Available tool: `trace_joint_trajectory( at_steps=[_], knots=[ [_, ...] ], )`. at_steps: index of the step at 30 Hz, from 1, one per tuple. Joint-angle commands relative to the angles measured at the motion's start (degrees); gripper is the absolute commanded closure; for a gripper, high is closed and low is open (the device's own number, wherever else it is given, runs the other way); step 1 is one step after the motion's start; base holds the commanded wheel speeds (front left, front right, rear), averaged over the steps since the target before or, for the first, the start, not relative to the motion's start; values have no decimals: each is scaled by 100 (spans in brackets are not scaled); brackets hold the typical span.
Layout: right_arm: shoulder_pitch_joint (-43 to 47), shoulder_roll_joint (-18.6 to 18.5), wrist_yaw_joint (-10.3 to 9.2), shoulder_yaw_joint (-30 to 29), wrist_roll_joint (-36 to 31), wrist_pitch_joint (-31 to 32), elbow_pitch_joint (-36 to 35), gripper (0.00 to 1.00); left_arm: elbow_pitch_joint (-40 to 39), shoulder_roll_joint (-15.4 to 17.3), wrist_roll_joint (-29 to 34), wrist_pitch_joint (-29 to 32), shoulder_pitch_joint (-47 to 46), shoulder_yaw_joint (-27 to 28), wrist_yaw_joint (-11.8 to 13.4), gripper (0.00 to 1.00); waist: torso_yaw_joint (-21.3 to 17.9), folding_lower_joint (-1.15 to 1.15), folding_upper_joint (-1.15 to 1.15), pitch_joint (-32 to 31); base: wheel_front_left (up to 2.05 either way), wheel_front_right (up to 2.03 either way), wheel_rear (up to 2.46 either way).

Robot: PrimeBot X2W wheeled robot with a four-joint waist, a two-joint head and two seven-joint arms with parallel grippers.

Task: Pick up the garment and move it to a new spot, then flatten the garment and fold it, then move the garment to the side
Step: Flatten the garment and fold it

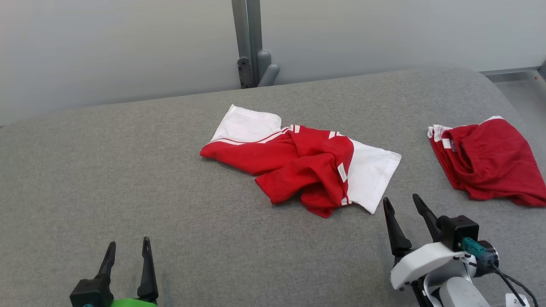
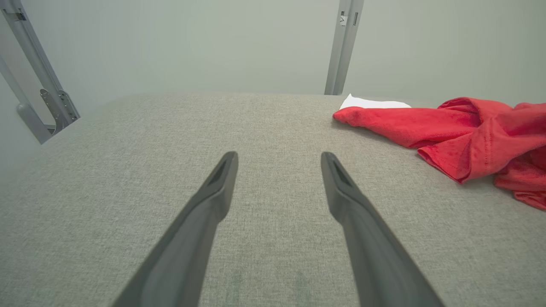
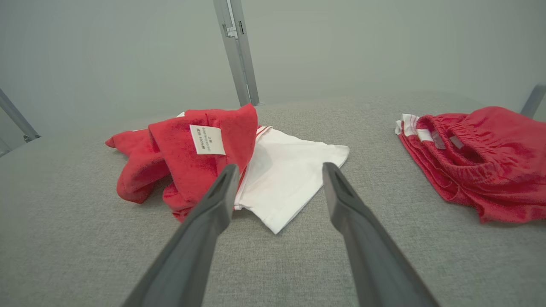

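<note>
Crumpled red/white garment (image 1: pixel 298 164) sits mid-frame in head view on the grey padded table (image 1: pixel 128 183), nothing holding it. Its long axis runs diagonal, from the white end at upper left to the white end at lower right, w/ red bunched in the middle.

Your right gripper (image 1: pixel 401 198) is at lower right, jaws apart and empty, tips near the garment's lower-right white corner but not touching. In the right wrist view that white panel lies straight ahead between the fingers, and the red fold w/ the label (image 3: pixel 207 139) is just left of them.

Left gripper (image 1: pixel 129 241) is at lower left, also spread and empty, well apart from the cloth. In its wrist view the garment is off to the right.

So the right arm is the nearer one. You likely go fwd and slightly left for the first pick.

Second red garment (image 1: pixel 490 164) at far right looks already folded, prob not the target. Don't drift the right arm toward it.
</note>
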Motion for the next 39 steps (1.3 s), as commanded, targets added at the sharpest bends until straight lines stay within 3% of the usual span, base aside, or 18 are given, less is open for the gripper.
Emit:
trace_joint_trajectory(
  at_steps=[1, 10, 17, 39],
  knots=[
    [-96, -16, -8, 28, -10, -16, -3, 0, 25, 11, 42, -1, -57, -4, -37, 0, 90, 0, 0, 57, 0, 0, 0],
    [-1077, -143, -8, 278, -86, -16, 484, 0, 309, -12, -76, -1, -226, -295, -162, 0, 751, 0, 0, 366, 0, 0, 0],
    [-1368, -181, -8, 173, -101, -16, 1074, 0, 387, -9, -225, -1, -287, -494, -108, 0, 1171, 0, 0, 593, 0, 0, 0],
    [-1676, -191, -8, -485, -220, -16, 1287, 0, 408, -9, -367, -1, -544, -956, -52, 0, 1363, 0, 0, 883, 0, 0, 0]
  ],
)
